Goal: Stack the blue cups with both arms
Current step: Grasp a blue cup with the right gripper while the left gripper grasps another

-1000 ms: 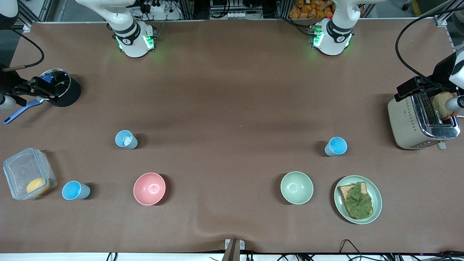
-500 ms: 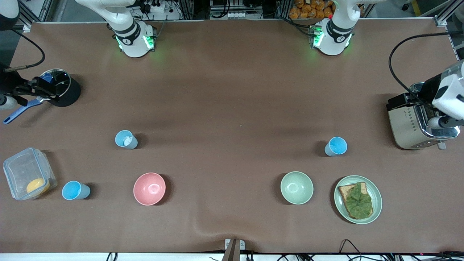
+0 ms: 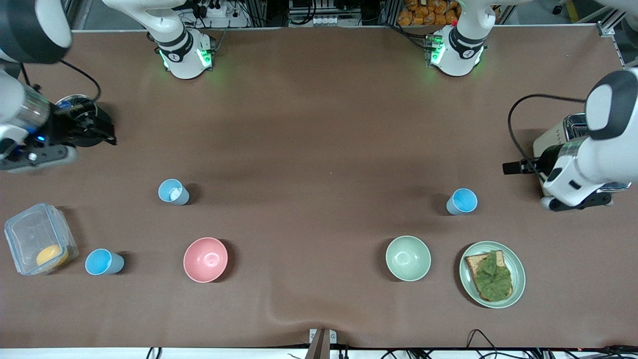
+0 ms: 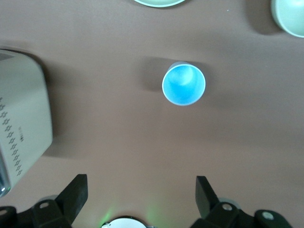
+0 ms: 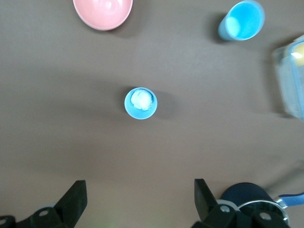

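Three blue cups stand upright and apart. One with a whitish patch inside [image 3: 174, 192] [image 5: 140, 103] is toward the right arm's end. A second blue cup [image 3: 103, 262] [image 5: 242, 20] stands nearer the front camera, beside the clear box. The third blue cup [image 3: 462, 201] [image 4: 184, 84] is toward the left arm's end. My left gripper [image 3: 518, 167] [image 4: 141, 194] hangs open and empty over bare table between the toaster and that cup. My right gripper [image 3: 92, 130] [image 5: 140, 199] is open and empty over the black pot.
A pink bowl [image 3: 205, 259] and a pale green bowl [image 3: 407, 258] sit nearer the front camera. Beside the green bowl is a plate [image 3: 518, 271] of bread and lettuce. A toaster [image 4: 21, 123], a black pot [image 5: 247, 199] and a clear box [image 3: 40, 234] line the table's ends.
The left gripper has left the toaster and swung toward the nearby cup. The right arm has moved in, its gripper now over the pot. No cup has moved.
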